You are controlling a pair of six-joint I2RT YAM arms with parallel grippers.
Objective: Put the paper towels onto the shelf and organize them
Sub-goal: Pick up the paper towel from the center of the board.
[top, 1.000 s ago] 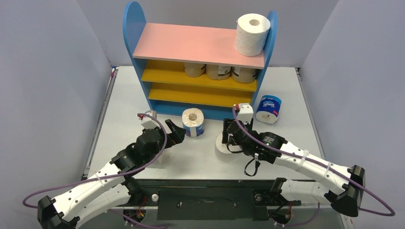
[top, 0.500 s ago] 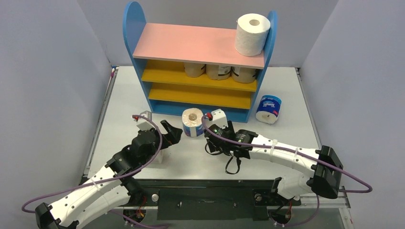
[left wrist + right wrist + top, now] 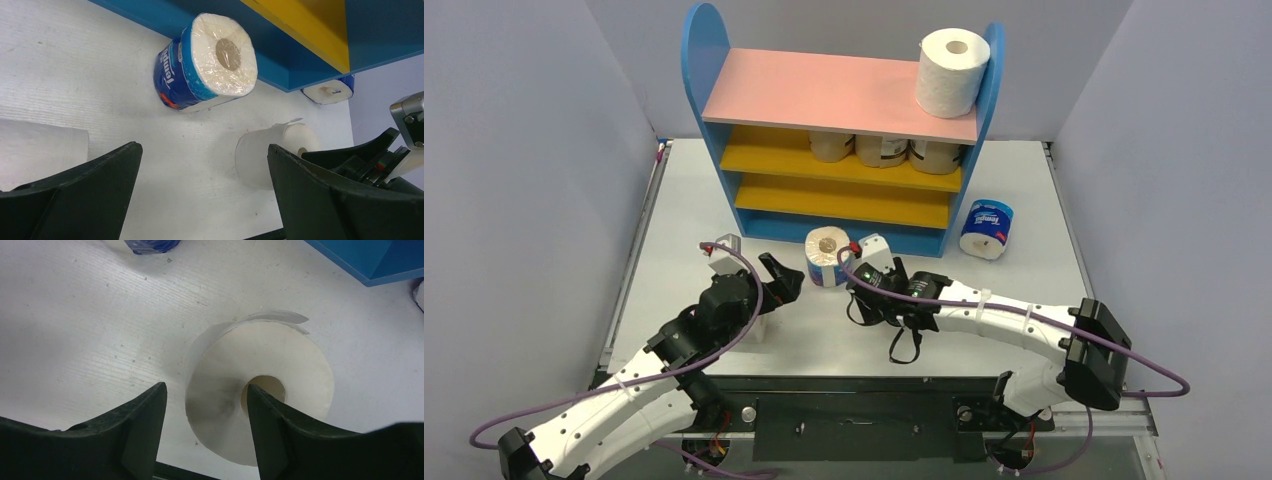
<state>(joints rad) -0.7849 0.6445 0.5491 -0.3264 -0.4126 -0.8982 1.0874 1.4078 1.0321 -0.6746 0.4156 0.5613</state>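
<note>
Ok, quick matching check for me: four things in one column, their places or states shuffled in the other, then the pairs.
1. tan-wrapped rolls
2. rearmost white roll
3. left gripper
4. right gripper

a. open, holding nothing
b. pink top board, right end
c. over a white roll standing on the table
d. upper yellow board

Pairs: 1-d, 2-b, 3-a, 4-c

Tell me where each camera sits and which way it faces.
Top external: above and behind the bases, facing the shelf; both arms show.
Left wrist: low, aimed at the blue-wrapped roll; its open fingers show.
Right wrist: looking down on the white roll; its fingers straddle the roll's wall.
Shared: both wrist views show the white roll.
</note>
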